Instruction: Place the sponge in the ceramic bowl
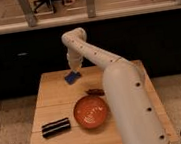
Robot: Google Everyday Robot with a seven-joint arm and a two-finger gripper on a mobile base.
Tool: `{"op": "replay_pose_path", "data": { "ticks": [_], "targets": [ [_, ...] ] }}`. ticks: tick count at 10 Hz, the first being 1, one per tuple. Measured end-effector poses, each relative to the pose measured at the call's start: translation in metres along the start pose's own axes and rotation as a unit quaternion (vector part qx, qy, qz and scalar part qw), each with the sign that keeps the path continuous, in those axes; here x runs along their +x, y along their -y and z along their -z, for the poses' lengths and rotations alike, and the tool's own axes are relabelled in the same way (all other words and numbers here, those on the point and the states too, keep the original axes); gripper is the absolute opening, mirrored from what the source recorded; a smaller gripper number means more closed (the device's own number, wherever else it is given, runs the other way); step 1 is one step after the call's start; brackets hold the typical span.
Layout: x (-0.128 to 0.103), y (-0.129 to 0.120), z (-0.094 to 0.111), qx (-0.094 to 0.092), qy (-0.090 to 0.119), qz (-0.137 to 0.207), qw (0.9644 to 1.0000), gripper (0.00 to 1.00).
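The blue sponge (72,77) lies just below the tip of my gripper (74,71), on the far middle of the wooden table (49,97). The gripper is not shut on it and points down from the white arm (88,49). The orange-red ceramic bowl (91,112) sits on the table nearer the front, below and slightly right of the sponge, with nothing in it. The arm's thick lower segment is just right of the bowl's right edge.
A black striped block (56,127) lies at the front left of the table. A small dark item (94,91) lies just behind the bowl. The arm's wide base segment (135,110) covers the table's right side. A dark counter front runs behind the table.
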Motion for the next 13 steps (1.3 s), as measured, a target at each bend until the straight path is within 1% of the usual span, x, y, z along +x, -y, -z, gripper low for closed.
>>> {"op": "replay_pose_path", "data": {
  "ticks": [1, 2, 5, 6, 7, 13],
  "targets": [
    [0.007, -0.004, 0.0, 0.003, -0.004, -0.007, 1.0, 0.3],
    [0.015, -0.01, 0.001, 0.008, -0.006, -0.018, 0.9998, 0.39],
    [0.02, -0.018, -0.002, 0.026, 0.005, -0.04, 0.9989, 0.72],
    [0.023, -0.021, -0.002, 0.029, 0.007, -0.045, 0.9985, 0.77],
    [0.026, -0.024, -0.002, 0.033, 0.009, -0.052, 0.9981, 0.8],
    [0.033, -0.026, -0.007, 0.045, 0.016, -0.071, 0.9963, 0.8]
  ]
}}
